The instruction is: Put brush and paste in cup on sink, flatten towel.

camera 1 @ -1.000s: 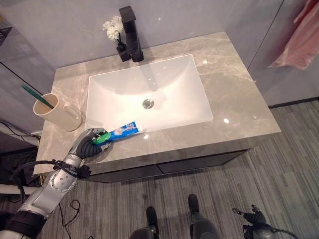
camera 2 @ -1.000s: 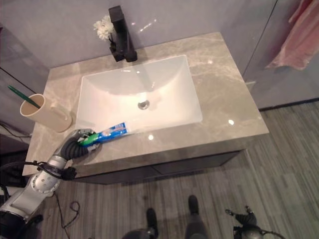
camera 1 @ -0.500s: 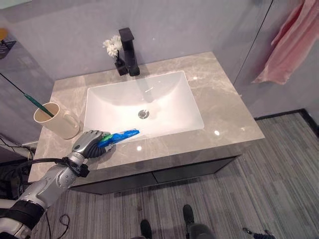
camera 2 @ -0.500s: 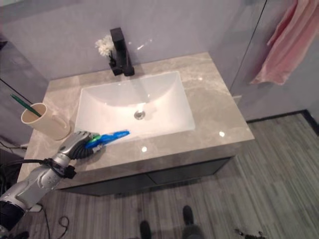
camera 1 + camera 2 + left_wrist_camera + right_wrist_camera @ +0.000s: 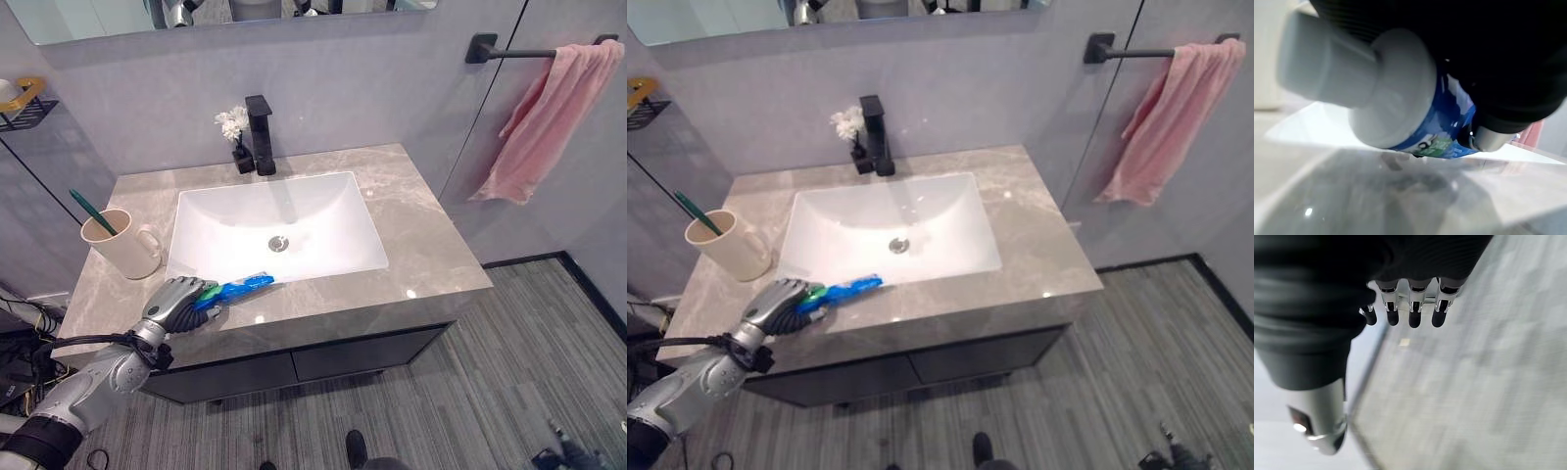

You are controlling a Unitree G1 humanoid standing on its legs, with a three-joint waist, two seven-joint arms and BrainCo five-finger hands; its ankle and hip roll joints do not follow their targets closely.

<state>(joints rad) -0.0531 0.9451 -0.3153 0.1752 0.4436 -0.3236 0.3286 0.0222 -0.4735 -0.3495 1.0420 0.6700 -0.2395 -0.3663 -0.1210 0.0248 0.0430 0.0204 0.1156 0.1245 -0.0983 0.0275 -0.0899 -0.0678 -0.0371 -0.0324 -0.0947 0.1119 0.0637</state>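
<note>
Silver-grey arm (image 5: 93, 384), dark ribbed wrist cover, dark-tipped silver fingers (image 5: 1416, 308)

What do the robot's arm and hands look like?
The left arm is shiny silver-grey metal with rounded segments. The left hand has silver fingers and a dark ribbed cover at the wrist. The right hand has the same dark ribbed cover and silver fingers with dark tips.

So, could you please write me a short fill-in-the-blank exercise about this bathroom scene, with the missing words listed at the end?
1. The robot's left hand is curled round the blue ____ tube at the front edge of the grey marble counter.
2. The green toothbrush stands in the beige ____.
3. The pink towel hangs on a black ____ on the wall.
4. The black faucet stands behind the white ____.

Missing words: toothpaste; cup; bar; sink
</note>
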